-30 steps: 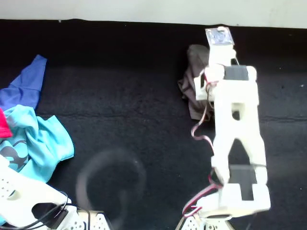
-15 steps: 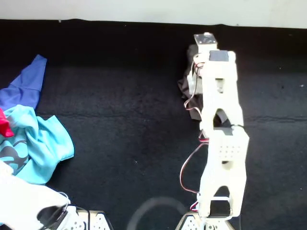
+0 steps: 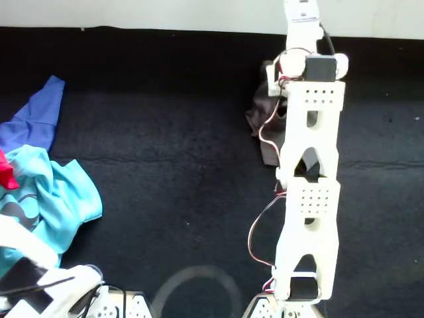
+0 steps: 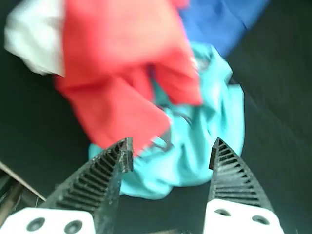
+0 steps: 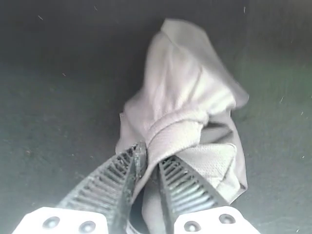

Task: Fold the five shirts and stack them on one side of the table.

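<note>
A crumpled grey shirt (image 5: 190,102) lies on the black table, and my right gripper (image 5: 150,151) is shut on a bunched fold of it. From above, the right arm (image 3: 308,132) stretches to the table's far edge with the grey shirt (image 3: 262,116) showing at its left side. My left gripper (image 4: 170,148) hangs open above a pile: a red shirt (image 4: 122,63) on top, a cyan shirt (image 4: 204,126) under it, a blue shirt (image 4: 219,19) and a white one (image 4: 34,39) beside them. The pile sits at the left edge, cyan (image 3: 53,192) and blue (image 3: 36,119).
The black cloth-covered table (image 3: 165,152) is bare between the pile and the right arm. A white wall strip runs along the far edge (image 3: 165,13). The left arm's body (image 3: 33,285) sits at the near left corner.
The right arm has stretched out toward the far edge, its wrist now past the grey shirt. The left arm has shifted at the near corner.
</note>
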You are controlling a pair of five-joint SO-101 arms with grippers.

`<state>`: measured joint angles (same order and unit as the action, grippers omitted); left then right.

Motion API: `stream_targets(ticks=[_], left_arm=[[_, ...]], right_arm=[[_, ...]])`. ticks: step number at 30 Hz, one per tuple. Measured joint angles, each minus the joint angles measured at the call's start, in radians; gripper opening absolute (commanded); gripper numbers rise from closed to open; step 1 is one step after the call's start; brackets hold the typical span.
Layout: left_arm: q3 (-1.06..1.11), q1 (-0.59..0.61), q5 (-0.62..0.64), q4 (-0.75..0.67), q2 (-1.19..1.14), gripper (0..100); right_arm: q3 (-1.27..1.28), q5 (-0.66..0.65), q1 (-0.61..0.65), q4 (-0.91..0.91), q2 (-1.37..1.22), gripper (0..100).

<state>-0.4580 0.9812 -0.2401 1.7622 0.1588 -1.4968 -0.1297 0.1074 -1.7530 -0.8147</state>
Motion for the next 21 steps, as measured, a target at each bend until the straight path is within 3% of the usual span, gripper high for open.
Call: stream_targets(ticks=[10, 15, 21], left_arm=[[0.377, -0.331, 0.000, -0.034, 0.002, 26], [0.471, -0.356, 0.000, -0.086, 0.002, 26], [0.489, -0.361, 0.002, -0.103, 0.002, 26]], right_arm=[[-0.014, 0.000, 0.232, 0.000, 0.388, 0.5], [-0.026, 0.000, 0.328, 0.000, 0.496, 0.5], [-0.026, 0.000, 0.338, 0.166, 0.575, 0.5]])
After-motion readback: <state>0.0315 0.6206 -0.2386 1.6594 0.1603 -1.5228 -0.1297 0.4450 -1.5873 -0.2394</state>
